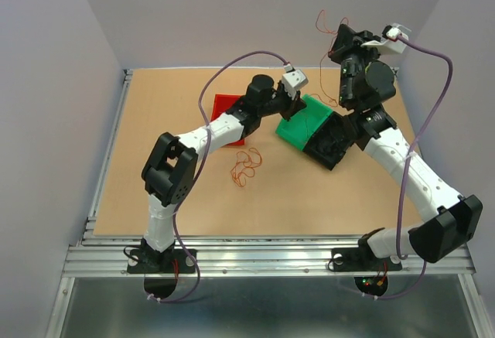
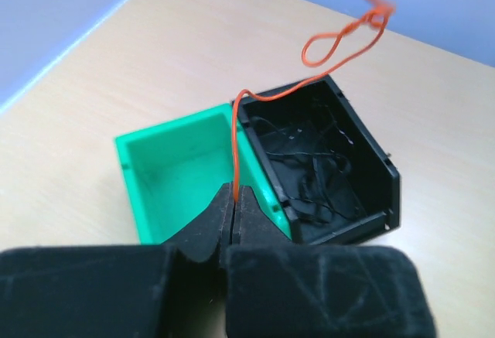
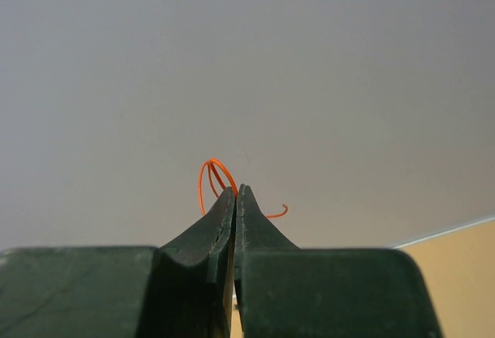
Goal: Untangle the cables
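Left wrist view: left fingers clamp an orange wire over a green bin; right fingers pinch orange wire too.

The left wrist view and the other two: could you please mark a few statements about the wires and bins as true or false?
1. The left gripper is shut on an orange wire. True.
2. The green bin holds black wires. False: what shows of its inside is bare. The black wires lie in the black bin.
3. The right gripper is open and empty. False: it is shut on an orange wire.
4. A loose bunch of wires lies on the table, outside the bins. True.
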